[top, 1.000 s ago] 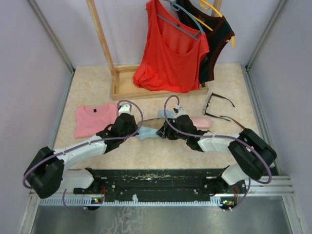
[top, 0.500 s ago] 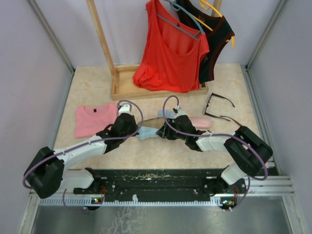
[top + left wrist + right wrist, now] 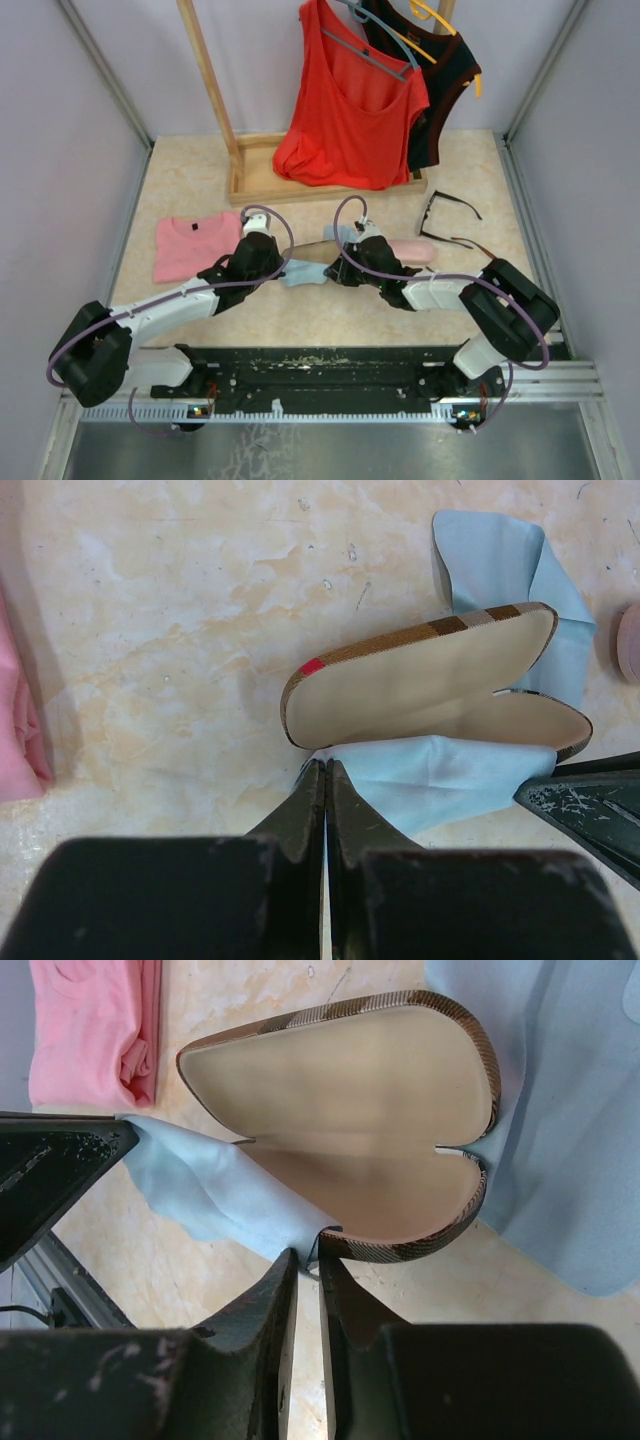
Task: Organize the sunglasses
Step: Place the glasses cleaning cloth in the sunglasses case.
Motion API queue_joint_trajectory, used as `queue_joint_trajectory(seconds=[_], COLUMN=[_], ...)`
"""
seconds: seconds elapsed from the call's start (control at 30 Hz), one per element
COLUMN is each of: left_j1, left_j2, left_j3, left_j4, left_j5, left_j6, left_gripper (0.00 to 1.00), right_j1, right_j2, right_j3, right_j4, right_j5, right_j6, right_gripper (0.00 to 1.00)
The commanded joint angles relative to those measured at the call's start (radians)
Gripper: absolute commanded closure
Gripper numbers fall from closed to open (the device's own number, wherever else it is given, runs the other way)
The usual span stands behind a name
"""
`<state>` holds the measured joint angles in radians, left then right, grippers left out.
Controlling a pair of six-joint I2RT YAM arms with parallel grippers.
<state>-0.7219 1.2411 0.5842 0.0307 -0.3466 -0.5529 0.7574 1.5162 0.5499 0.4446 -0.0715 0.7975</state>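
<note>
Top external view: dark-framed sunglasses [image 3: 440, 212] lie right of the open brown plaid case [image 3: 420, 685], nearer the right pincer [image 3: 305, 1258], which is nearly closed with its hold unclear. The left pincer [image 3: 325, 770] clamps the pale-blue cloth [image 3: 450, 780].

Reaching low and inward from the 2 bases, with the left arm [image 3: 170, 305] angled up and right and the right arm [image 3: 440, 290] angled up and left, wrists close together at the centre. On the left gripper [image 3: 325, 770], fingers pressed flat against each other along their length. On the right gripper [image 3: 305, 1255], fingers nearly together, with only a thin slit between them. Unclear whether clamped on anything.
</note>
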Motion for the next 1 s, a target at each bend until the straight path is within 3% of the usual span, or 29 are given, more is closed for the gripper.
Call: queue_joint_trajectory(seconds=[0.0,0.17,0.53,0.97], left_j1=[0.007,0.008,0.008,0.019], left_j2=[-0.022,-0.032,-0.08,0.026], left_j3=[-0.011,-0.011,-0.021,0.044], left_j4=[0.032,0.028,0.046,0.103], left_j5=[0.012,0.019,0.064,0.052], left_j6=[-0.001,-0.001,-0.002,0.008], left_gripper=[1.0,1.0,1.0,1.0], right_j1=[0.008,0.014,0.023,-0.004], right_j2=[-0.006,-0.033,-0.107,-0.041], right_j3=[0.03,0.037,0.14,0.253], right_j4=[0.067,0.042,-0.14,-0.275], right_j5=[-0.003,-0.011,0.028,0.085], right_j6=[-0.001,-0.01,-0.102,-0.226], right_gripper=[0.88,1.0,1.0,1.0])
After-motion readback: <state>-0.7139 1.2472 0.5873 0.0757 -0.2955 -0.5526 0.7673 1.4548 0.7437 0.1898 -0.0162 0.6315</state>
